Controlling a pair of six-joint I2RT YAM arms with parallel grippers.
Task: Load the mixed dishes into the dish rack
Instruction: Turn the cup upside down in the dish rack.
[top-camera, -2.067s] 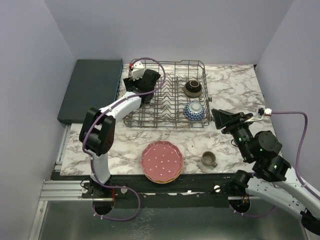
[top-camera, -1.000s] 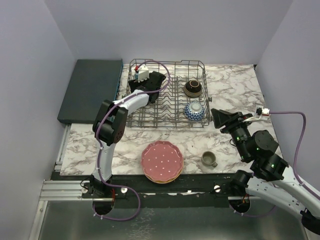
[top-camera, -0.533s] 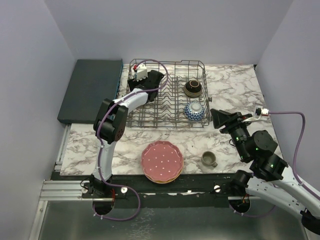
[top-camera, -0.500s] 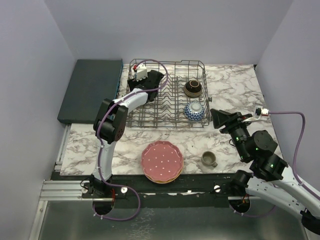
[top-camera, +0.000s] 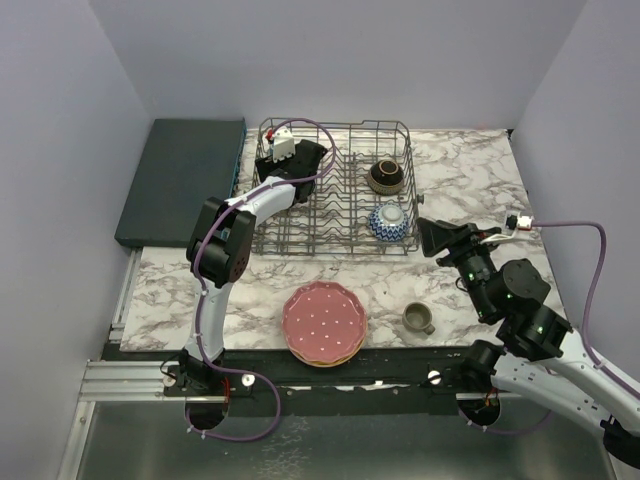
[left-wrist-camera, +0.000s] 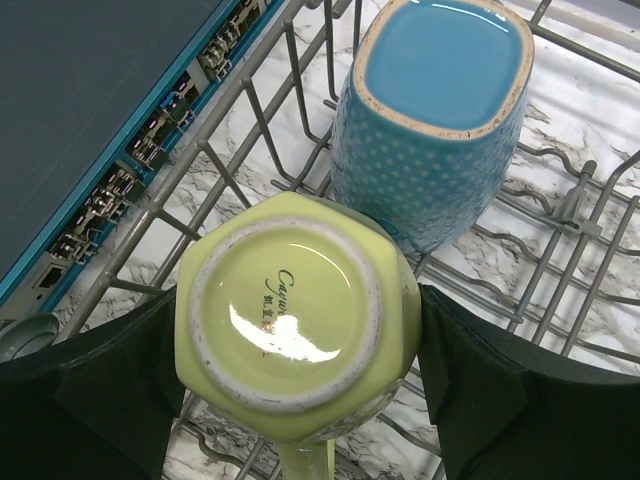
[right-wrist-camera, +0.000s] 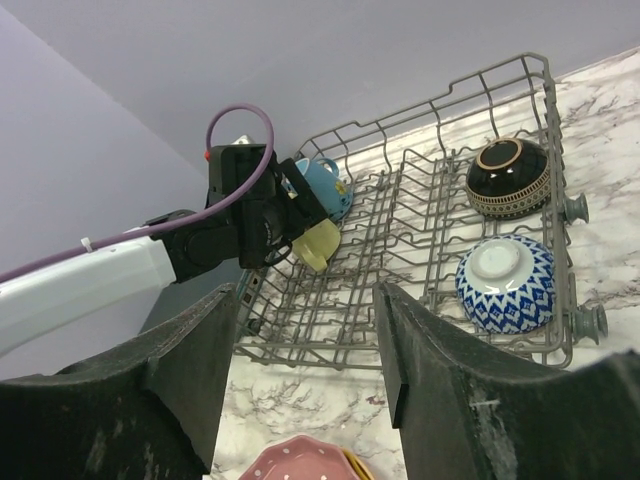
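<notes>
The grey wire dish rack (top-camera: 335, 128) stands at the back of the marble table. My left gripper (top-camera: 300, 160) reaches into the rack's far left corner, shut on an upside-down yellow mug (left-wrist-camera: 290, 315) with a finger against each side. A blue mug (left-wrist-camera: 430, 120) lies on the wires just beyond it, touching it. A brown bowl (top-camera: 385, 176) and a blue patterned bowl (top-camera: 388, 221) sit upside down at the rack's right end. My right gripper (top-camera: 430, 235) hovers open and empty just right of the rack. A pink dotted plate (top-camera: 324, 322) tops a stack near the front edge, with an olive-grey mug (top-camera: 417, 319) beside it.
A flat dark teal slab (top-camera: 180, 180) lies against the rack's left side. Purple walls close in on the left, back and right. The right arm's cable (top-camera: 590, 260) loops out toward the right wall.
The right gripper's jaws have spread wider and it has edged slightly left. The left gripper, after reaching deeper into the rack's corner earlier, has stayed put with the yellow mug.
</notes>
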